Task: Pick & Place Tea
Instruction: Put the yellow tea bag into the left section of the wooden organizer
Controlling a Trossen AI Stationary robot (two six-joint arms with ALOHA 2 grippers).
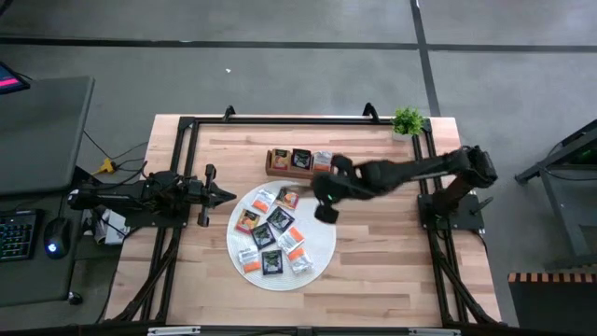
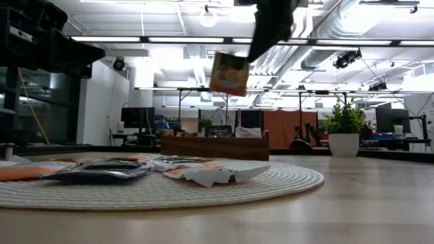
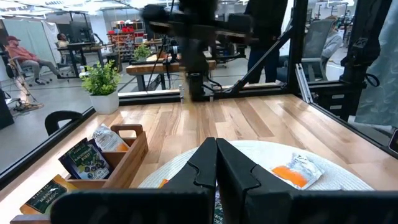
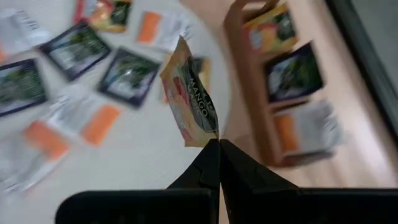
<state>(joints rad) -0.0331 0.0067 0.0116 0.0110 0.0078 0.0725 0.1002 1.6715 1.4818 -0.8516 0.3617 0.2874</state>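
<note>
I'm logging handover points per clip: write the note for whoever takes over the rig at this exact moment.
Right gripper: jaws shut on an orange mango sachet, held in the air between the round white mat and the wooden tray.
Left gripper: jaws shut, empty, parked beside the mat's edge.
Done: the tray already holds one sachet per compartment: orange, black, white.
Left: drop the held sachet in the tray, probably with the orange one, then clear the roughly nine sachets on the mat.
</note>
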